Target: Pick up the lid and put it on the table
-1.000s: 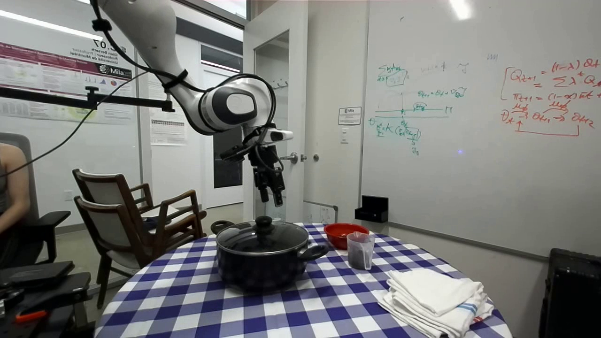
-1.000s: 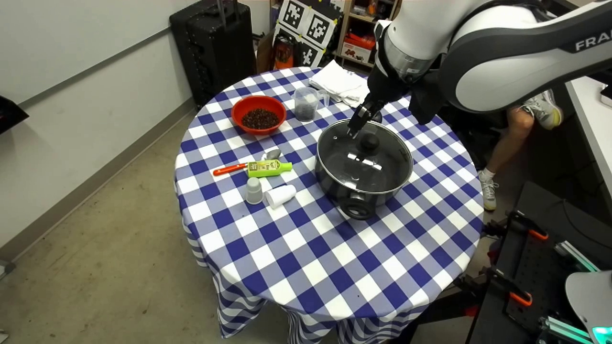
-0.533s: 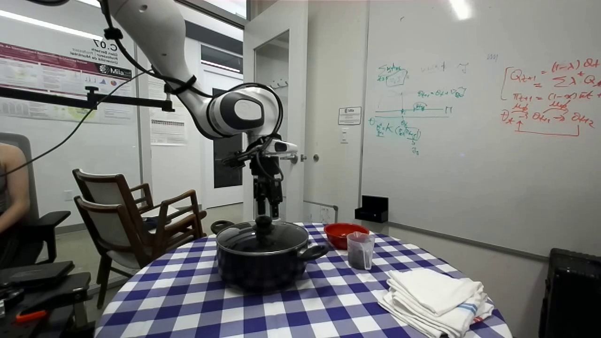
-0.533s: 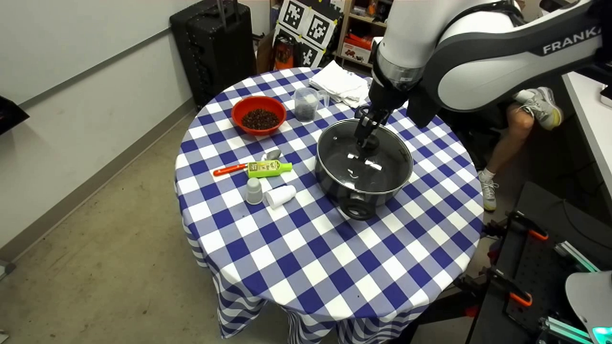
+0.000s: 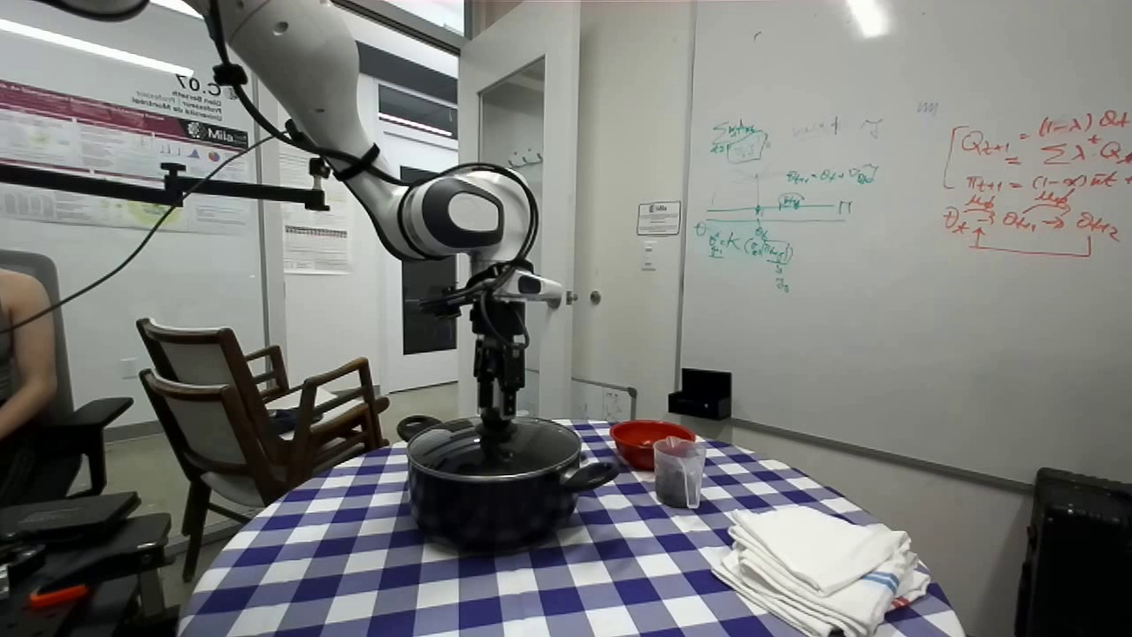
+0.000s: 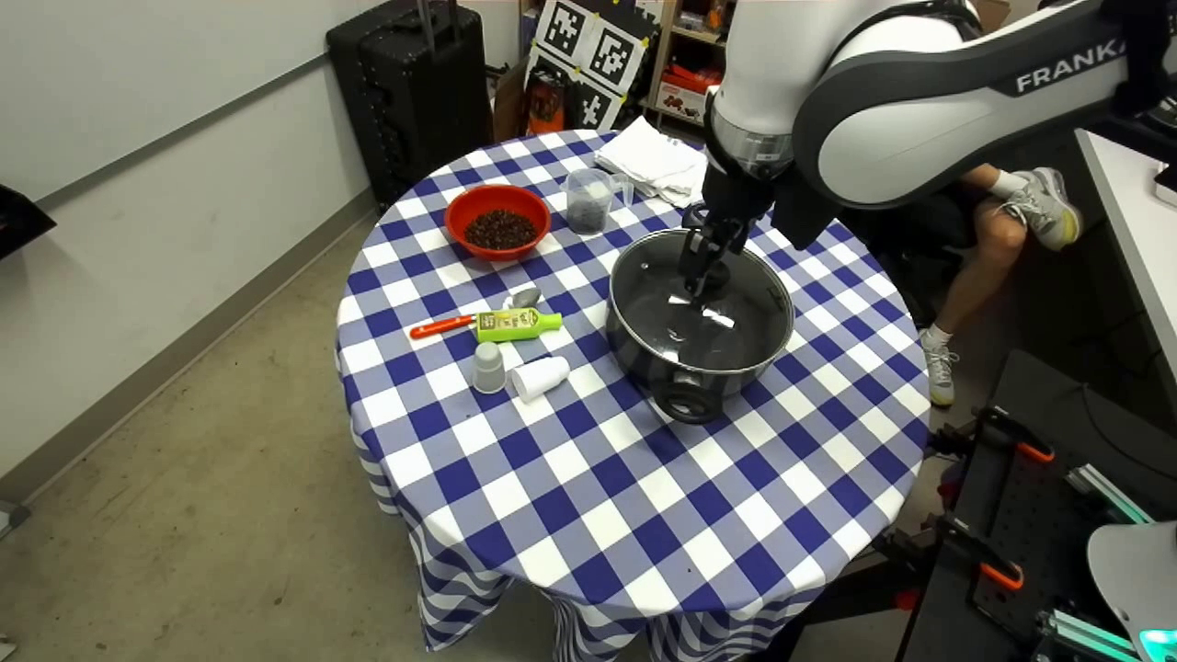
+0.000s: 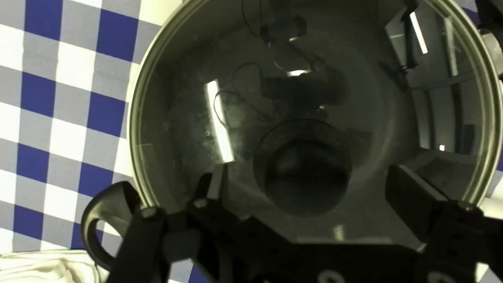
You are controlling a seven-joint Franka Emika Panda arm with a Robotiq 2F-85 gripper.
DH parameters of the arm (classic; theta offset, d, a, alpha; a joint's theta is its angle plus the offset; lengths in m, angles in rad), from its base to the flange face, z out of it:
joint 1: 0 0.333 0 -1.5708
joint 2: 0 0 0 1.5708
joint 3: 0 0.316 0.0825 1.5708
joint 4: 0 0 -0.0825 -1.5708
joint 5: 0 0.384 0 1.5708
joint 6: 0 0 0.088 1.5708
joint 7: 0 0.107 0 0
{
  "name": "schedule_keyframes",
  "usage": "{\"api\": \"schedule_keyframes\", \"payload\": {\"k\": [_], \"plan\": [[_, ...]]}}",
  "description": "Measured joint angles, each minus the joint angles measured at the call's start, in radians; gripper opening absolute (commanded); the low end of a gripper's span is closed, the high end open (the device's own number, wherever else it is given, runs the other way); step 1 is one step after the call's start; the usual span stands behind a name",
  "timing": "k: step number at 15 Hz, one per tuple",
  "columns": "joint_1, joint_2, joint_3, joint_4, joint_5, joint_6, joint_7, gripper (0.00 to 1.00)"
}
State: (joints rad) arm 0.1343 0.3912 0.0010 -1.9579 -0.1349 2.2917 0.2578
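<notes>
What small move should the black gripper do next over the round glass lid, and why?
Probably close the black two-fingered gripper gently: in the wrist view its open fingers appear on either side of the round black knob, and the round glass lid rests on the black two-handled pot.

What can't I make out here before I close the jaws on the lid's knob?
Knob: dark and blurred in the wrist view; in both exterior views the jaws overlap it, so how low they reach is unclear.
Inside of the pot: in an exterior view, the dark, reflective lid hides it.
One pot handle: cut off by the wrist view's right edge.
Green bottle: its print is too small to read in an exterior view.
</notes>
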Motion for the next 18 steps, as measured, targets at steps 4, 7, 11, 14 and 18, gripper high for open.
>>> {"api": "schedule_keyframes", "payload": {"k": [4, 7, 11, 14, 18], "plan": [[-0.001, 0.009, 0.004, 0.010, 0.032, -0.011, 0.000, 0.93], [-0.006, 0.009, 0.004, 0.014, 0.037, -0.011, 0.000, 0.86], [-0.012, 0.009, 0.004, 0.016, 0.043, -0.011, 0.000, 0.53], [-0.015, 0.010, 0.004, 0.016, 0.047, -0.011, 0.000, 0.37], [-0.018, 0.012, 0.004, 0.017, 0.049, -0.012, 0.000, 0.25]]}}
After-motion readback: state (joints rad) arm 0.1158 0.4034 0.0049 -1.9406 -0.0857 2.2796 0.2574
